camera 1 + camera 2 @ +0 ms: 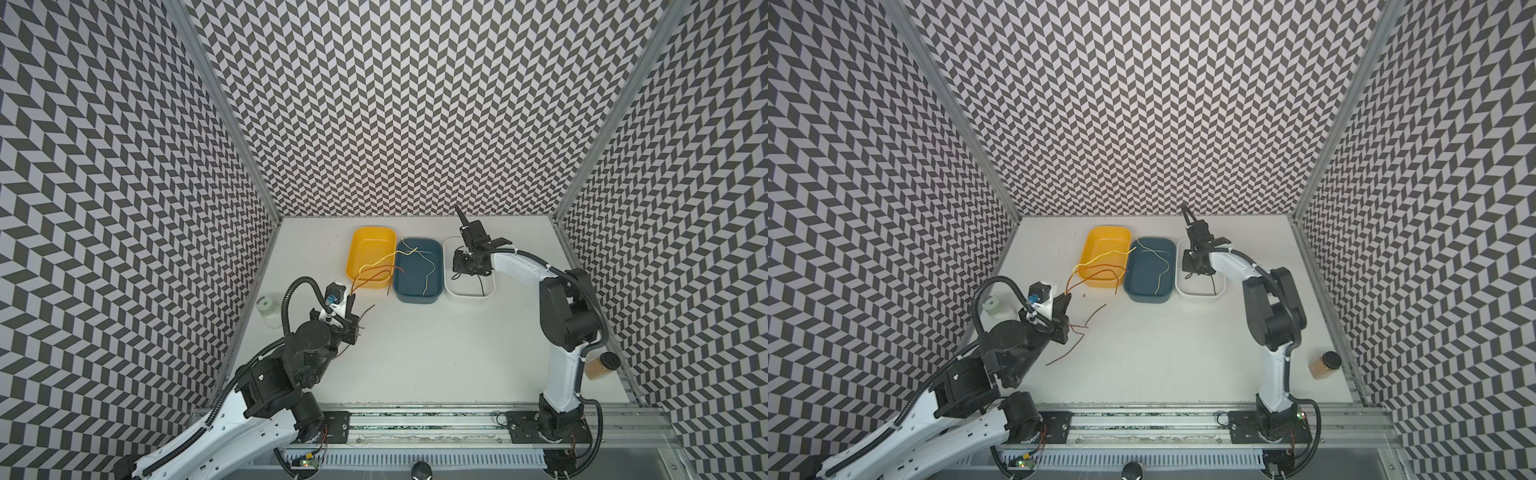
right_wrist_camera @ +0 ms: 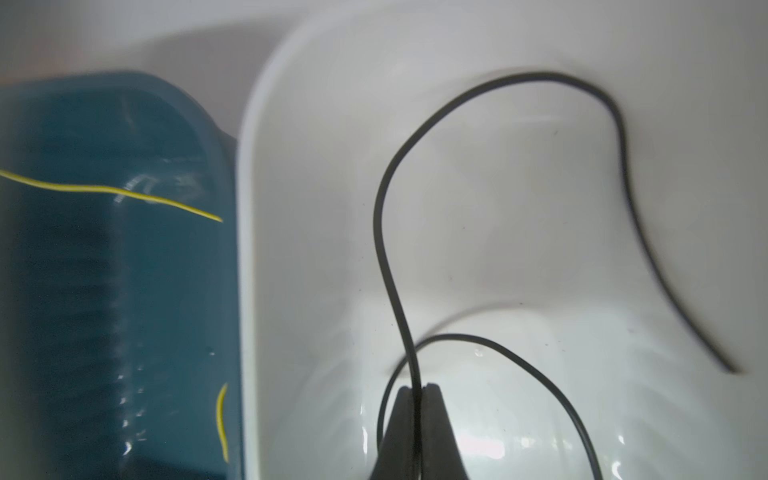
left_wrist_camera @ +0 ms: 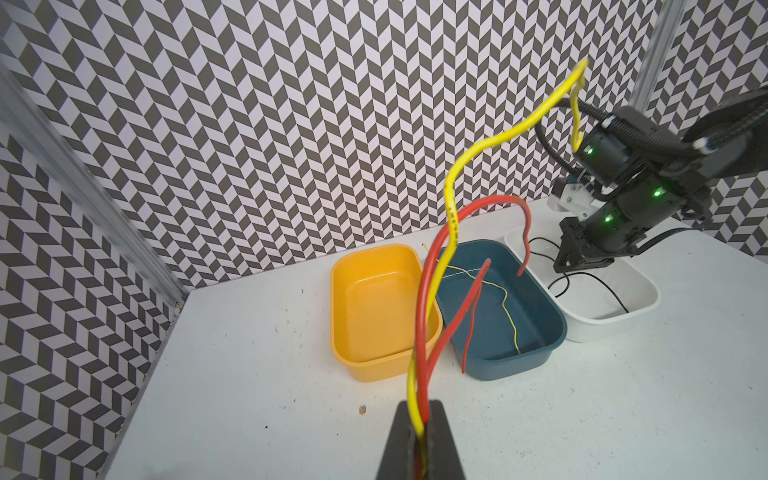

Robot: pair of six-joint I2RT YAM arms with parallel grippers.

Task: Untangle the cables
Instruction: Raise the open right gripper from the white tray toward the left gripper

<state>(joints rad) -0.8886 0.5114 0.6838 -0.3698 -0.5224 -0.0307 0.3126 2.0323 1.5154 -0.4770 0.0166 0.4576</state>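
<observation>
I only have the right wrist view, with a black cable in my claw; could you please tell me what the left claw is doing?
Observer: The left claw is shut on a yellow cable and red cables, held above the table.
Operator: Thanks. Are any cables loose on the table?
Observer: Yes, a brown cable lies on the table beside the left claw.
Operator: Where do the held cables reach?
Observer: They arch over the yellow tray.
</observation>
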